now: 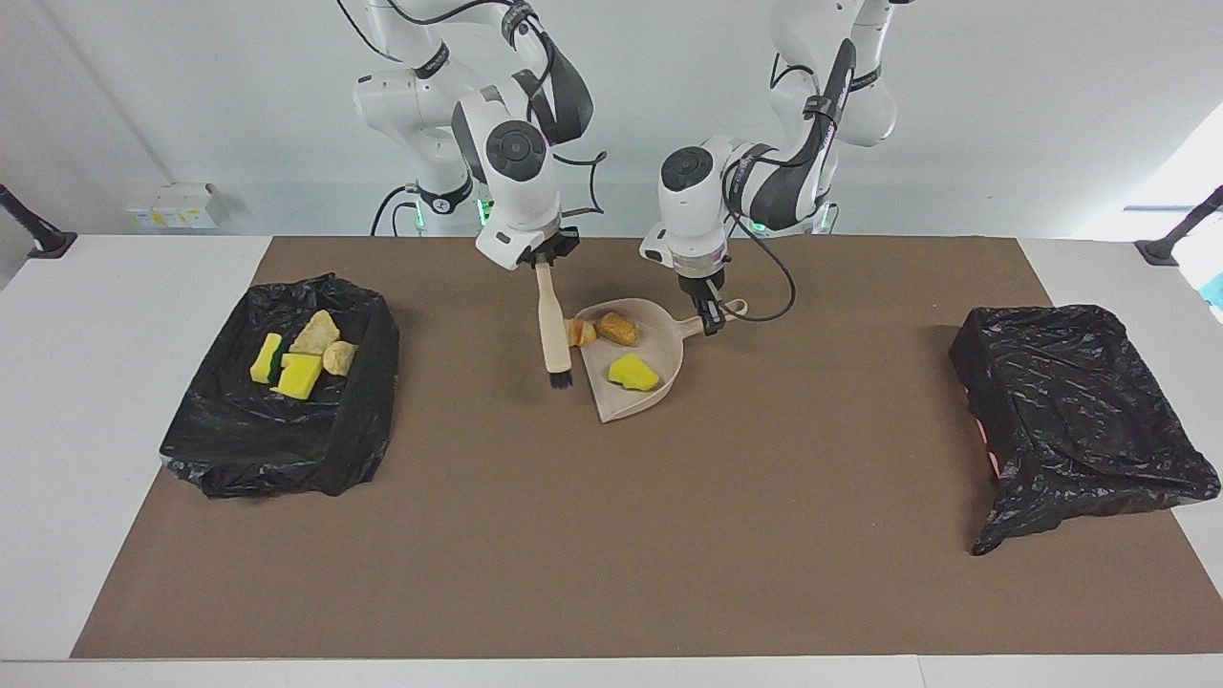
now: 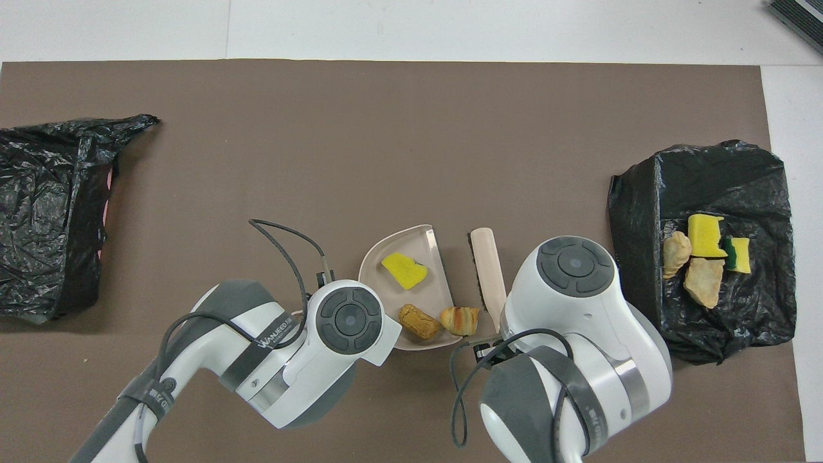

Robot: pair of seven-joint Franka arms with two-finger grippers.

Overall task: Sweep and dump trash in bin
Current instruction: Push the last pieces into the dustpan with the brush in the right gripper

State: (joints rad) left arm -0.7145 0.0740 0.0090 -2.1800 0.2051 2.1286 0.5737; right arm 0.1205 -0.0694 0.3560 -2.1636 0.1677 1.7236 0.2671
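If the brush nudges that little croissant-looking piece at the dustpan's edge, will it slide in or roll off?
The croissant-like piece looks rounded and lumpy, so it would probably tumble rather than slide. It seems light, like bread, so a gentle push from the brush should move it. It sits at the dustpan rim, so it might skid sideways.

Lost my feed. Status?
Right pincer shut on brush; left pincer shut on dustpan handle. Croissant piece outside pan mouth. Nothing blocking.
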